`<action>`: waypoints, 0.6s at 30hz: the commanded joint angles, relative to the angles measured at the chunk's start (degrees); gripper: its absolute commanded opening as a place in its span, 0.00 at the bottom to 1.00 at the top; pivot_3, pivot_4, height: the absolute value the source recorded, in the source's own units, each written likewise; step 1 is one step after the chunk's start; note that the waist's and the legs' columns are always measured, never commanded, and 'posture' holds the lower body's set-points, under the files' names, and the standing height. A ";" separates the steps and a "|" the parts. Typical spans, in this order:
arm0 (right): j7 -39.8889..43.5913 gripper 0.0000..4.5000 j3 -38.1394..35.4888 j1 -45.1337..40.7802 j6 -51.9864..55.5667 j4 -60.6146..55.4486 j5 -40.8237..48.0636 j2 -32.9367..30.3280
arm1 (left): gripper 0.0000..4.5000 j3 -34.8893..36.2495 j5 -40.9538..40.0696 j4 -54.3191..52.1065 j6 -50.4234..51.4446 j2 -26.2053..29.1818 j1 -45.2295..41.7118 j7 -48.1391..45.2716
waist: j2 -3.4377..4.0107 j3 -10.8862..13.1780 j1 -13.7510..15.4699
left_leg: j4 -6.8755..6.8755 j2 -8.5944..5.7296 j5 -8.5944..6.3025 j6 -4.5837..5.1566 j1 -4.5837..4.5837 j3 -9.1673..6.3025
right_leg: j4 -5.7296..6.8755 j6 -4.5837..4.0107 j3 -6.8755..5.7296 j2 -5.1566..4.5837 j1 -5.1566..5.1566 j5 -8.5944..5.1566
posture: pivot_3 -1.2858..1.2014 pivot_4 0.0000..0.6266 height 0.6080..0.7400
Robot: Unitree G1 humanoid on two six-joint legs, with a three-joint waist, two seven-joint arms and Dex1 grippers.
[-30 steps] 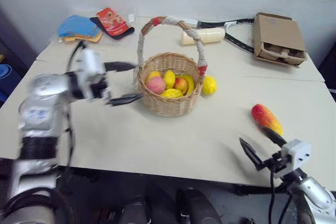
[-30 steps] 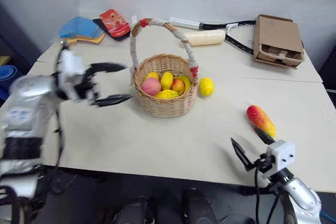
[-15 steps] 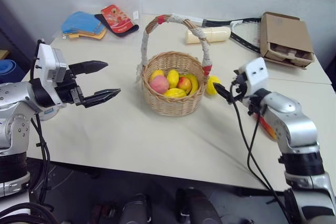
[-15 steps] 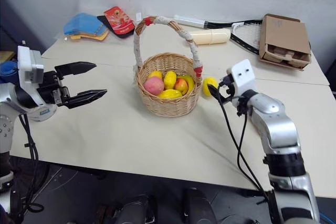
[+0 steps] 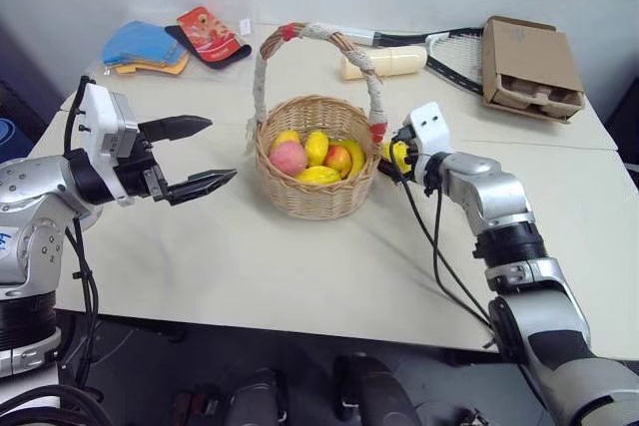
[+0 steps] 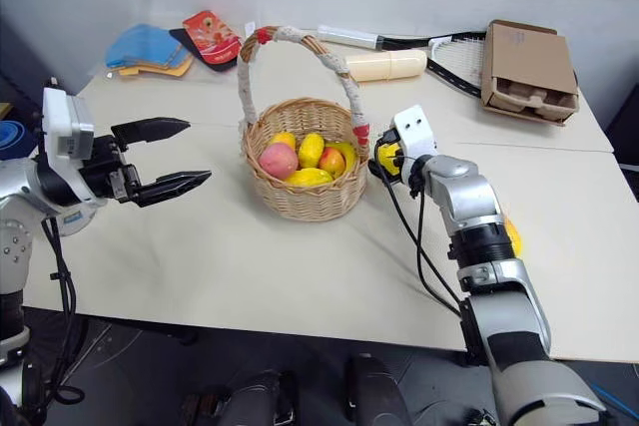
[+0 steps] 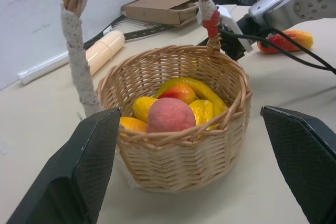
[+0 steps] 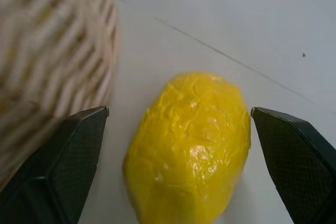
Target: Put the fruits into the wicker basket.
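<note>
The oval yellow lemon (image 8: 189, 145) lies on the table just beside the round tan wicker basket (image 5: 310, 162), on its right. The right gripper (image 6: 384, 159) straddles it, fingers spread to either flank, long axis pointing away. The spread, empty left gripper (image 5: 200, 157) hangs left of the basket, farther off.

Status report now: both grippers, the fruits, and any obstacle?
Both grippers open: left gripper empty, right gripper straddling lemon. Lemon beside wicker basket. Mango on table. No obstacle.
</note>
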 commanded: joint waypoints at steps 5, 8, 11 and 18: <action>0.47 0.73 -2.24 -3.79 -5.00 6.28 -0.57 0.43 | 1.00 0.21 -0.98 -1.03 -0.81 0.65 -2.18 -0.55 | 0.00 0.00 0.01 | -0.01 0.00 0.03 -0.03 0.00 0.00 | 0.05 0.00 0.01 0.00 -0.03 0.00 | 0.52 0.24 1.00; 2.55 0.57 -3.57 -3.11 -6.95 4.61 0.09 -1.33 | 1.00 0.09 -0.86 -1.05 -1.07 0.45 -2.22 -0.73 | 0.00 0.00 0.03 | -0.01 0.00 0.03 -0.03 0.00 0.00 | 0.05 0.00 0.02 0.00 -0.03 0.00 | 0.52 0.24 1.00; 10.80 0.57 -2.98 1.12 -7.96 -3.37 0.83 -6.62 | 1.00 0.11 -1.13 -1.61 -0.85 0.31 -1.90 -0.86 | 0.01 0.01 0.45 | -0.03 -0.01 0.02 -0.03 -0.02 0.00 | 0.03 0.00 0.02 0.00 -0.04 0.00 | 0.52 0.24 1.00; 39.69 0.57 -2.74 18.86 -5.79 -36.65 13.03 -25.92 | 1.00 1.53 -2.82 -3.18 -3.71 1.25 2.83 -6.46 | 0.03 0.02 1.34 | -0.12 0.00 -0.12 0.02 -0.04 -0.04 | -0.28 0.09 -0.04 0.02 0.06 -0.03 | 0.52 0.24 1.00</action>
